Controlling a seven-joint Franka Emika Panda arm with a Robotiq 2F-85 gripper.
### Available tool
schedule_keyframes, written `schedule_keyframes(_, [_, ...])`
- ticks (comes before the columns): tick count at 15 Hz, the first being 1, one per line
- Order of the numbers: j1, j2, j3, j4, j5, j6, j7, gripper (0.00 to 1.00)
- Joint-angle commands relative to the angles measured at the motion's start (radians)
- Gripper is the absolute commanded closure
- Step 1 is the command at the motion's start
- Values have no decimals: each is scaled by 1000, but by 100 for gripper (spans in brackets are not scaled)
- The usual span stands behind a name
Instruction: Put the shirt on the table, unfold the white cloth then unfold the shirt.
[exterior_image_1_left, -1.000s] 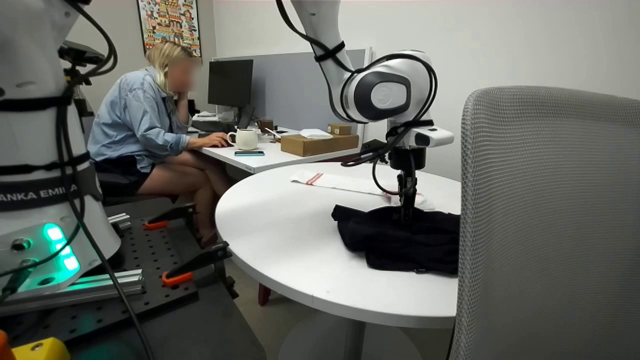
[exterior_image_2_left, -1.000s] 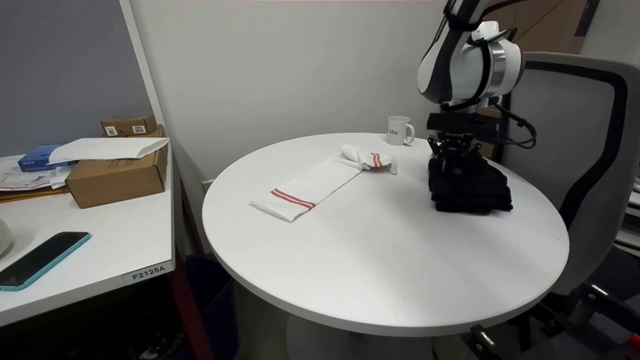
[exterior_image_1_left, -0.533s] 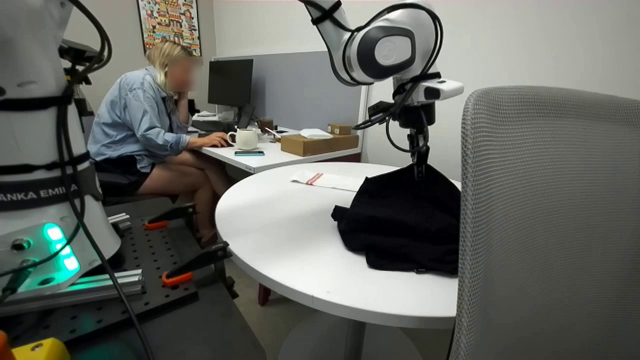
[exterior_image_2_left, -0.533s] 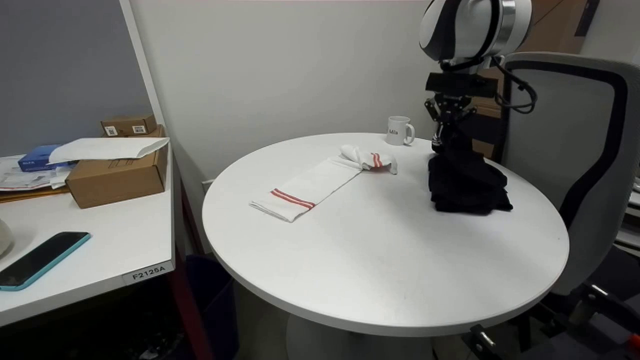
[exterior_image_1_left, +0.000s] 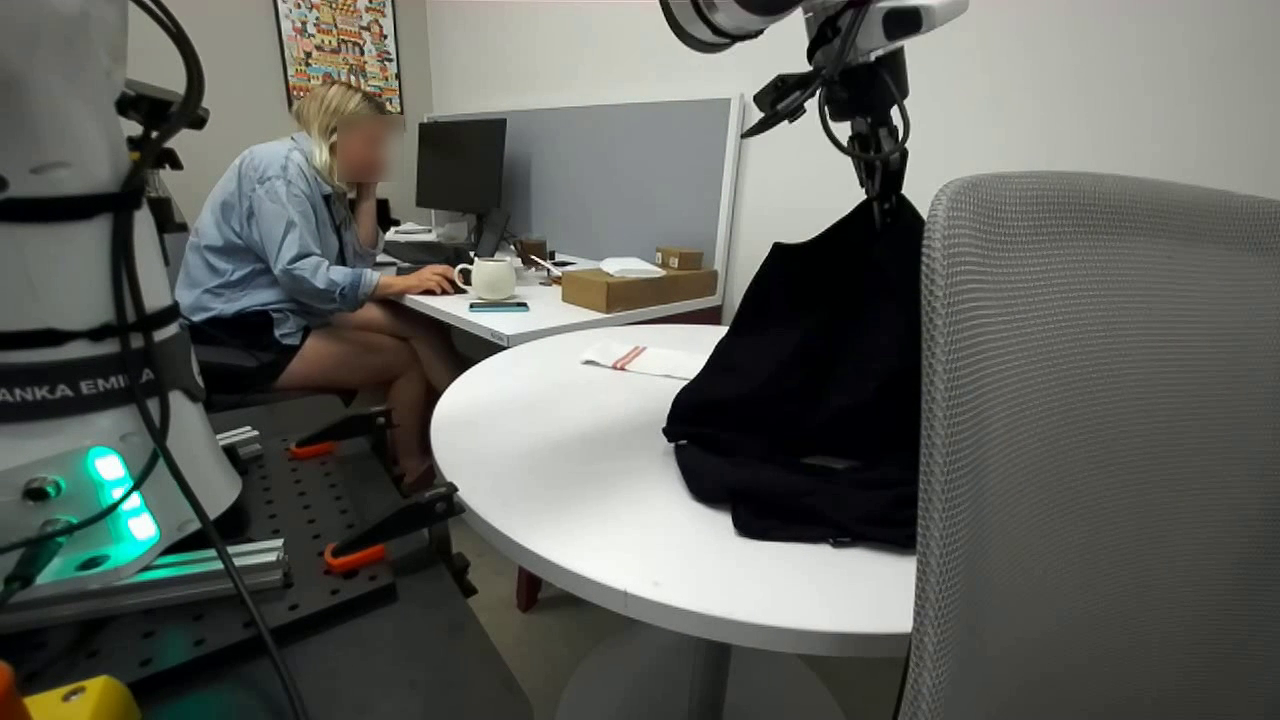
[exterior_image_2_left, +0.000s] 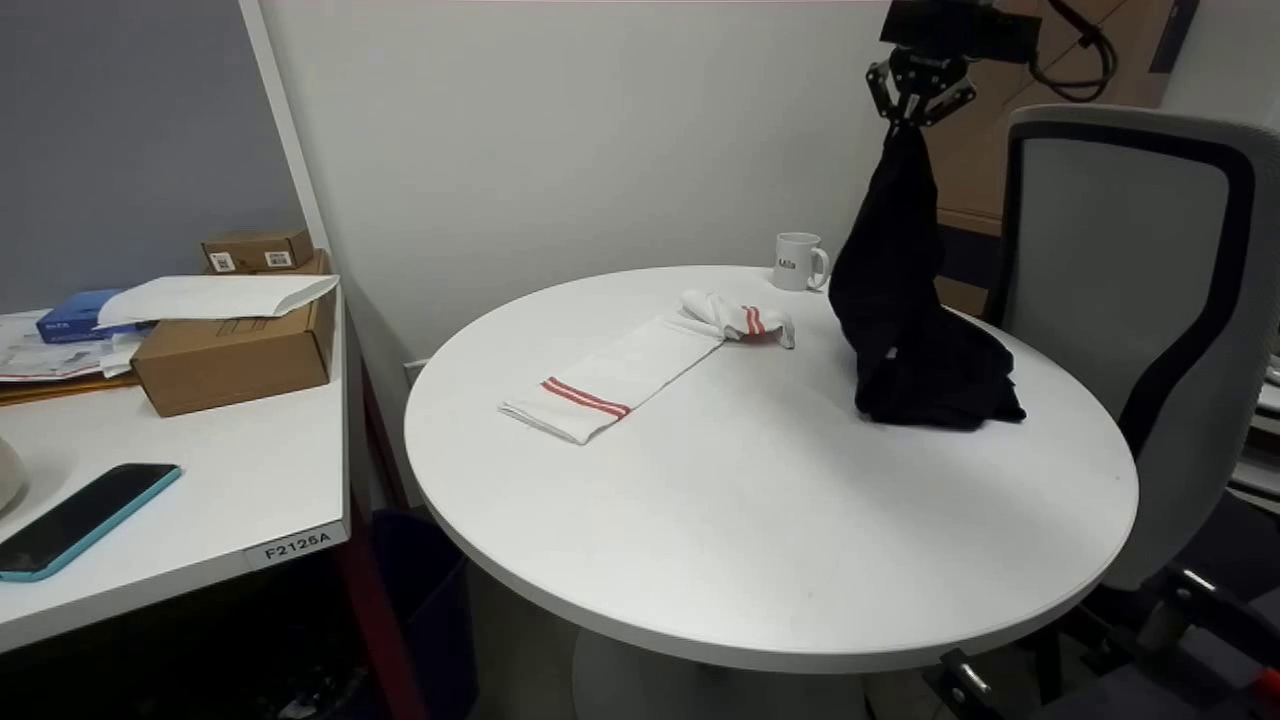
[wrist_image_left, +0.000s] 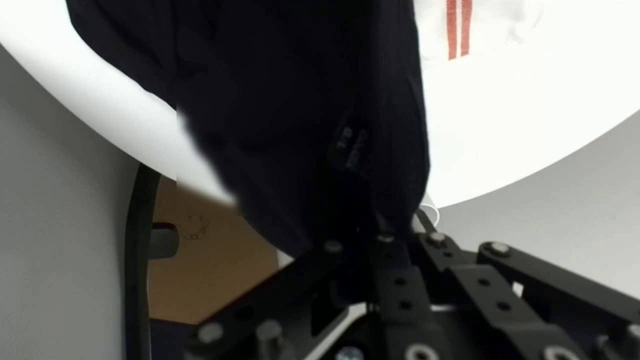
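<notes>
The shirt (exterior_image_2_left: 895, 290) is being held hanging over the counter (exterior_image_2_left: 720, 540), its upper end being gripped by the pincer (exterior_image_2_left: 906, 121), which is clamped on the fabric; its lower folds are being supported by the counter. The cloth (exterior_image_2_left: 640, 365) is being supported there too, stretched out with one end bunched, apart from the shirt. In an exterior view one side of the shirt is being hidden by the chair (exterior_image_1_left: 1090, 450); in the wrist view the exact pinch spot is being masked, apparently by fabric.

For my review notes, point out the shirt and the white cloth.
Shirt (exterior_image_2_left: 895, 290), in an exterior view: middle of its hanging part.
White cloth (exterior_image_2_left: 632, 366), in an exterior view: middle of its flat stretch.
</notes>
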Motion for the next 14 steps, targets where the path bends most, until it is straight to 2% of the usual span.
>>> schedule_keyframes(1, [-45,-76,53,7,26,-66,-113,99])
schedule_keyframes(4, [-77,-110,100,32,95,-162,-266,99])
schedule_keyframes(7, [-92,-139,119,68,141,-266,-393,99])
schedule_keyframes(14, [-81,-214,125,138,118,-376,-517,99])
